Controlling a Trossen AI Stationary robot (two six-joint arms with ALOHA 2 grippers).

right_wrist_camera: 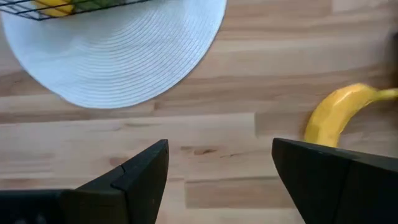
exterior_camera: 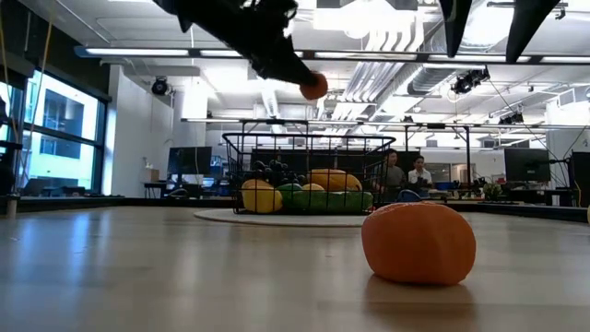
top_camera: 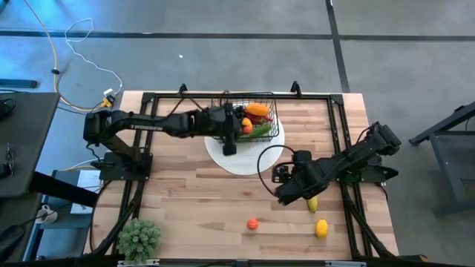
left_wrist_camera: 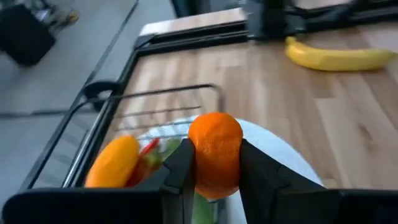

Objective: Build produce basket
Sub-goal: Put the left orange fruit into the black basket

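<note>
Left pincer (left_wrist_camera: pixel 214 180) grips orange (left_wrist_camera: pixel 215 152) above basket (top_camera: pixel 254 119); right pincer (right_wrist_camera: pixel 217 165) open.

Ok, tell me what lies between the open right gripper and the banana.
Nothing: in the right wrist view, only bare wood separates the right gripper from the banana.

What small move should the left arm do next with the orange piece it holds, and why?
Probably lower a little and open. The left gripper is shut on the small orange and hangs above the basket, which sits on the white plate and already holds produce. The right gripper waits open near the banana.
</note>
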